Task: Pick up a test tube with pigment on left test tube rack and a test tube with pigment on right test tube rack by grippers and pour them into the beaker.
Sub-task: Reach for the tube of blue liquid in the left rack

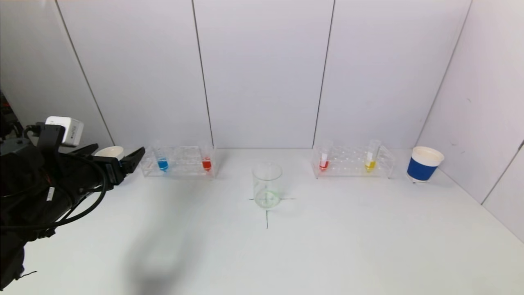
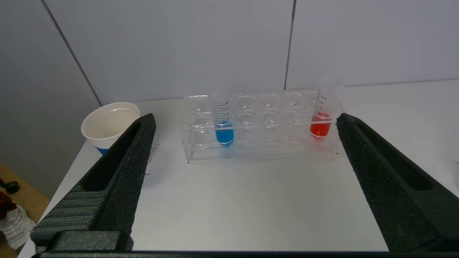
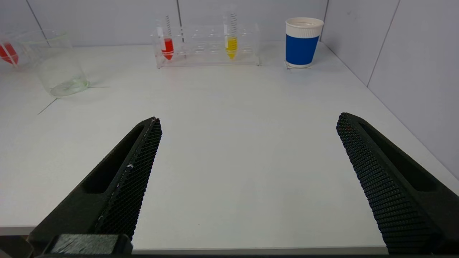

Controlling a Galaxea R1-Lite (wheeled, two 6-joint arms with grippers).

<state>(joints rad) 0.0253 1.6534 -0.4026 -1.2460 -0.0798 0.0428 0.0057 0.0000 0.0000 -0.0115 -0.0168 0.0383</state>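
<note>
The clear left rack (image 1: 184, 166) holds a tube of blue pigment (image 1: 162, 164) and a tube of red pigment (image 1: 206, 163). The clear right rack (image 1: 348, 164) holds a red tube (image 1: 324, 163) and a yellow tube (image 1: 370, 164). A glass beaker (image 1: 267, 185) stands between the racks on a cross mark. My left gripper (image 1: 119, 149) is open and empty, raised just left of the left rack; in the left wrist view (image 2: 245, 118) the blue tube (image 2: 224, 130) and red tube (image 2: 320, 127) stand ahead of it. My right gripper (image 3: 249, 118) is open and empty near the table's front edge, out of the head view.
A blue paper cup (image 1: 424, 164) stands right of the right rack. A white paper cup (image 1: 109, 152) stands left of the left rack, close behind my left gripper. Grey wall panels close the back and right side.
</note>
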